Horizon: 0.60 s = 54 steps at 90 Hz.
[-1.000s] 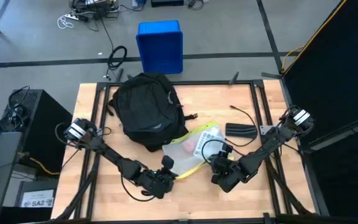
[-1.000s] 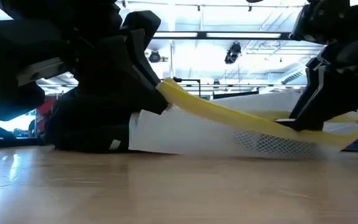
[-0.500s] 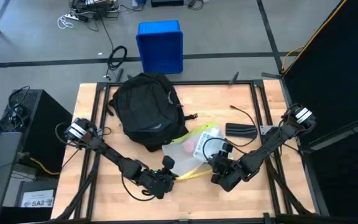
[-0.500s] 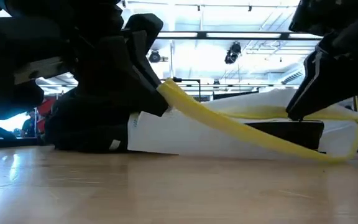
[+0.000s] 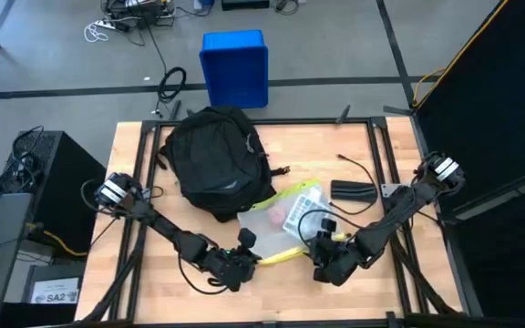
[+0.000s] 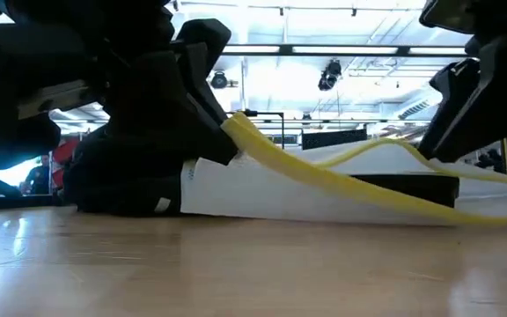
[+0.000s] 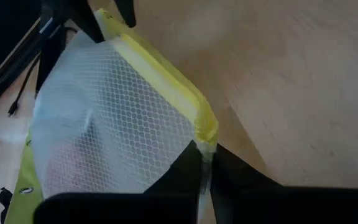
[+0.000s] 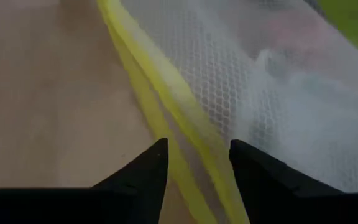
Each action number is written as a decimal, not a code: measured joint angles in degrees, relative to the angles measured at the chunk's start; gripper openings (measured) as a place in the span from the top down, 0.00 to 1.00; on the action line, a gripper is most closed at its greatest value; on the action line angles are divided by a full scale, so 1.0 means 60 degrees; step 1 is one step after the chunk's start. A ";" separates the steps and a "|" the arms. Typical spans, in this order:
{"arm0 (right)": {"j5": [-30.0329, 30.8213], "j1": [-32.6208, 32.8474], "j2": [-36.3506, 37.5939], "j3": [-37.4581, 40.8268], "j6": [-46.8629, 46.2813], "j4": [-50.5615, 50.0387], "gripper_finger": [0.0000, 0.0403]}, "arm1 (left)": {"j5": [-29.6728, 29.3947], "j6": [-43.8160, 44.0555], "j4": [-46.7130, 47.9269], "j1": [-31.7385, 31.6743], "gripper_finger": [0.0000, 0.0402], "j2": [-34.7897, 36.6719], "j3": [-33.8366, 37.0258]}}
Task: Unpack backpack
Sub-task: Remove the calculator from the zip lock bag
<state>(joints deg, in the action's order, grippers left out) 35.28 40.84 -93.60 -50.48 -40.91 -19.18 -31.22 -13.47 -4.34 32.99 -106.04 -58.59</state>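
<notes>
Clearly a mid-task moment, set out by part:

Backpack: the large black soft fabric backpack (image 5: 215, 162) lies on the far-left part of the wooden table (image 5: 354, 155), just beside the pouch, apparently touching its corner.
Pouch: a translucent white mesh pouch with a yellow zip edge (image 5: 281, 219) lies flat between the two grippers, something pinkish showing dimly inside it.
Left gripper: the left gripper (image 7: 202, 163), near the table's front edge, has its fingers pinched together on a corner of the pouch's yellow edge.
Right gripper: the right gripper (image 8: 194, 163) sits at the front, on the pouch's other side; its fingers stand apart, a yellow strip running between them, not clamped.
Other item: a flat black oblong object (image 5: 353, 190) lies on the table, well apart from the backpack.
Step in hand: likely opening the pouch along its yellow zip edge.
Next move: probably keeping hold of the pouch's corner with the left gripper while the right works further along the yellow edge.
</notes>
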 joint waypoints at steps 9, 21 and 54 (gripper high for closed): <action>-0.0304 0.0144 0.0000 0.0003 0.0009 0.0080 0.64 | -0.0004 0.0001 -0.0001 0.0000 1.00 0.0000 0.0000; -0.0814 0.0540 -0.0004 0.0004 0.0646 0.1223 0.65 | -0.0018 0.0000 -0.0002 0.0000 1.00 0.0000 0.0000; -0.1151 0.0246 -0.0743 0.0000 0.0427 0.1169 0.69 | -0.0044 0.0004 -0.0097 -0.0004 1.00 0.0000 0.0000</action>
<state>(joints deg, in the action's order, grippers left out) 28.37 42.31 -98.06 -50.48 -38.34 -12.17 -31.48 -13.45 -4.92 32.97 -106.04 -58.59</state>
